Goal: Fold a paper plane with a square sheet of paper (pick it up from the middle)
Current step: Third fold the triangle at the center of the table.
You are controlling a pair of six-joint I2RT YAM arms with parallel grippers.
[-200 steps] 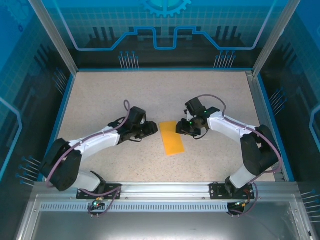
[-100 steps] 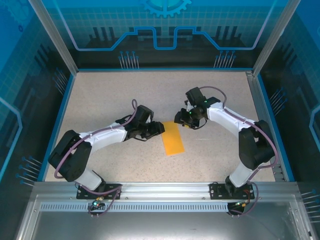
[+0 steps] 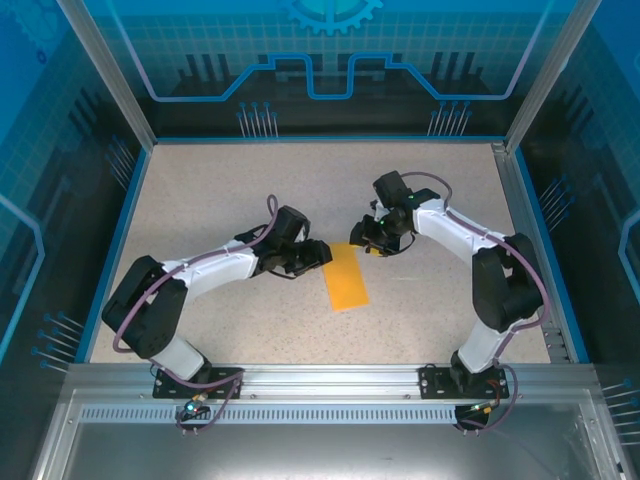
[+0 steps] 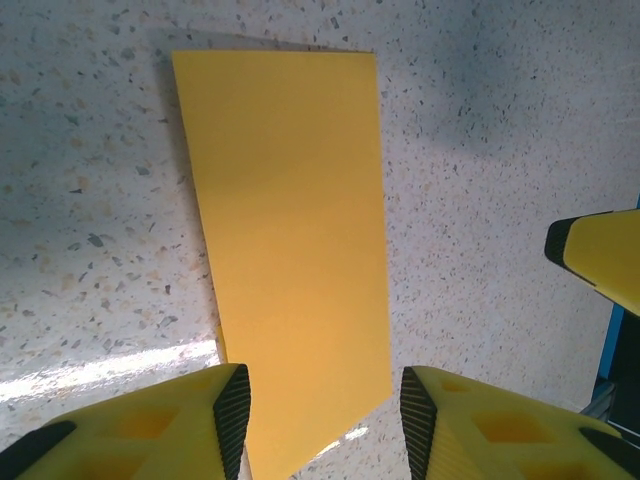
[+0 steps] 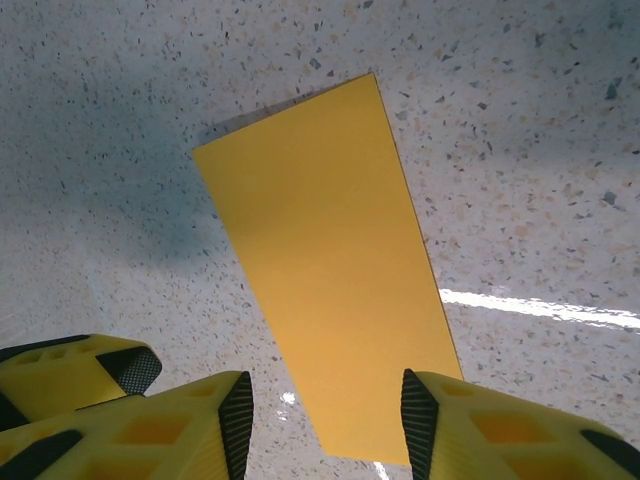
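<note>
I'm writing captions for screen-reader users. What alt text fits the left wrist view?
An orange-yellow sheet of paper, a long rectangle, lies flat on the speckled table. The left gripper, open, frames the paper's near end with its two yellow fingers at the bottom edge.

Table surface stood passable across the upper and lower frame. At centre, left gripper and right gripper crowded the upper end of the square sheet of paper, narrowing access there.
</note>
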